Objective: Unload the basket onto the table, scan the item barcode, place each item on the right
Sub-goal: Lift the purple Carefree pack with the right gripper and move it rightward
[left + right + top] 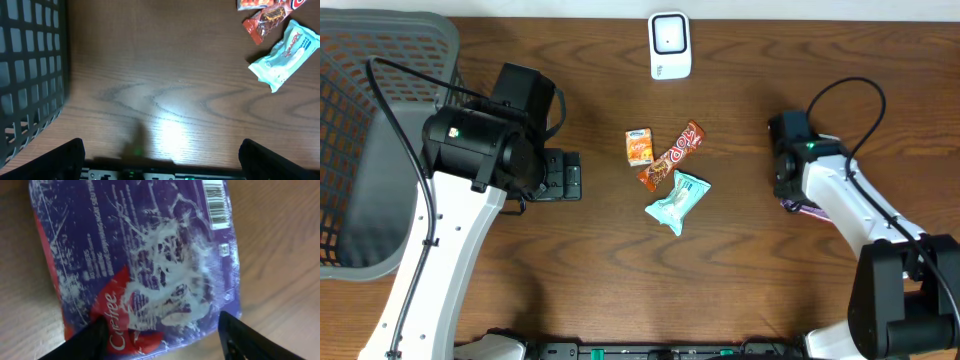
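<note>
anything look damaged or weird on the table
The purple packet under the right gripper looks intact: whitish reflections spread across the middle of its wrapper. Its barcode sits at one corner and seems clear of them. Nothing looks spilled.

A grey mesh basket (365, 70) sits at the left of a wooden table (620, 285), with an orange carton (639, 146), a brown bar (672, 157) and a teal packet (677, 201) mid-table.

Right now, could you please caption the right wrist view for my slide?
Open right gripper over a purple packet on the table, barcode facing up.
</note>
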Controlling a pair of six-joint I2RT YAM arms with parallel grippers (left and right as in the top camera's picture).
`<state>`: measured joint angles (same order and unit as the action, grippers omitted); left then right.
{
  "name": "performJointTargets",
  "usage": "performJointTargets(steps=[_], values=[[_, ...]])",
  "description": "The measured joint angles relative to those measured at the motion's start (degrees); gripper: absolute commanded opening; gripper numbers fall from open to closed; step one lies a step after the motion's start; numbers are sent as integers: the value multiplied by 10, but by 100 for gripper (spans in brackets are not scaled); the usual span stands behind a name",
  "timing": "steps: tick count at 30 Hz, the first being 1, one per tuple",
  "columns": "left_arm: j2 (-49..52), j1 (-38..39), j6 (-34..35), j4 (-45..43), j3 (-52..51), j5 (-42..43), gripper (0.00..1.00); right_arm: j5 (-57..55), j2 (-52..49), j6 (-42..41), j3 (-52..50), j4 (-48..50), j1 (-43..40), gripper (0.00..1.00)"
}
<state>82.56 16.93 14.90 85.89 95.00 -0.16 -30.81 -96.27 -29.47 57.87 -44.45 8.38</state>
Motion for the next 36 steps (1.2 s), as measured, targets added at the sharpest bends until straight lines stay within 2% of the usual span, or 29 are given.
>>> performJointTargets(steps=[5, 8, 10, 13, 18, 22, 24, 29, 36], values=[[0, 0, 1, 0, 0, 0, 98, -23, 7, 15, -48, 98, 1, 65], [0, 0, 1, 0, 0, 0, 98, -29, 12, 22, -65, 127, 3, 55], [0, 0, 1, 0, 0, 0, 98, -26, 13, 27, -70, 135, 3, 58], [0, 0, 1, 0, 0, 0, 98, -27, 14, 33, -70, 132, 3, 66], [0, 0, 1, 0, 0, 0, 98, -16, 14, 40, -33, 44, 3, 67], [0, 0, 1, -1, 0, 0, 98, 8, 14, 49, 40, -40, 3, 69], [0, 0, 1, 0, 0, 0, 98, 23, 14, 58, 77, -51, 3, 69], [0, 0, 1, 0, 0, 0, 98, 63, 14, 76, 104, -20, 3, 69], [0, 0, 1, 0, 0, 0, 98, 80, 12, 83, 43, 68, 3, 71]])
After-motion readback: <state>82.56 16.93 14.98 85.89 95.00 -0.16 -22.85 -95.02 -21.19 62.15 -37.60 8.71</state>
